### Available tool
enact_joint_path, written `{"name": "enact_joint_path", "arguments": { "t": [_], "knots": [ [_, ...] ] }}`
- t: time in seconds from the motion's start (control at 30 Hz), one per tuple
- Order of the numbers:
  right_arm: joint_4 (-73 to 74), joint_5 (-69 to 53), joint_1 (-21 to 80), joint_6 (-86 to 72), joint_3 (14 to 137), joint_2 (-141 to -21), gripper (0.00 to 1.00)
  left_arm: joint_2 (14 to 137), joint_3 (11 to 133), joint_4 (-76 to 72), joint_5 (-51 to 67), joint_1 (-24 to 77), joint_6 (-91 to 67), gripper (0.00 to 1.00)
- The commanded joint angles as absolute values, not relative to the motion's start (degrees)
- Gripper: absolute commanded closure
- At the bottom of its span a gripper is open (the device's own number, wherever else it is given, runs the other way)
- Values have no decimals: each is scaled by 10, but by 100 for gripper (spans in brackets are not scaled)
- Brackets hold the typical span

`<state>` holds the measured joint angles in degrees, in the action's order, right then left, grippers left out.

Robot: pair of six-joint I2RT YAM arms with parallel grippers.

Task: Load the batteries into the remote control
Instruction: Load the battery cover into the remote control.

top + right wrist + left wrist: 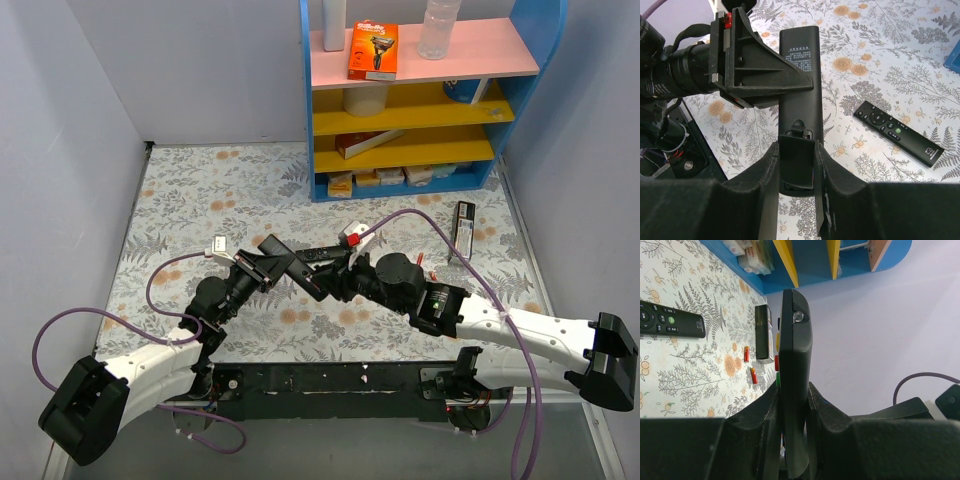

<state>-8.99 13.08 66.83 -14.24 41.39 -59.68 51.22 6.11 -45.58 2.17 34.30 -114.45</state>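
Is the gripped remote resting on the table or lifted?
Lifted: left gripper and right gripper clamp the remote above the table.

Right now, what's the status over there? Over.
Left gripper and right gripper both shut on the remote control, held aloft. Red batteries loose on table, not loaded. Nothing seen in the way.

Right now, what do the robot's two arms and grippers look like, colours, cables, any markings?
Both arms match: the left arm and right arm have white shell links between chunky black joint housings. A purple cable loops loosely along each, ending at a small white plug near the wrist. The gripper fingers are matte black, broad and wedge-shaped.
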Motion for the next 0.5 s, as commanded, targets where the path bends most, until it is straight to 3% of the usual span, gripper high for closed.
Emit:
{"name": "enact_joint_path", "arguments": {
  "t": [0.0, 0.47],
  "knots": [
    [-134, 129, 671, -131, 410, -586, 75, 508, 84, -479, 23, 342, -1256, 100],
    [-127, 124, 671, -129, 396, -587, 78, 506, 86, -480, 18, 342, -1266, 100]
  ]
}}
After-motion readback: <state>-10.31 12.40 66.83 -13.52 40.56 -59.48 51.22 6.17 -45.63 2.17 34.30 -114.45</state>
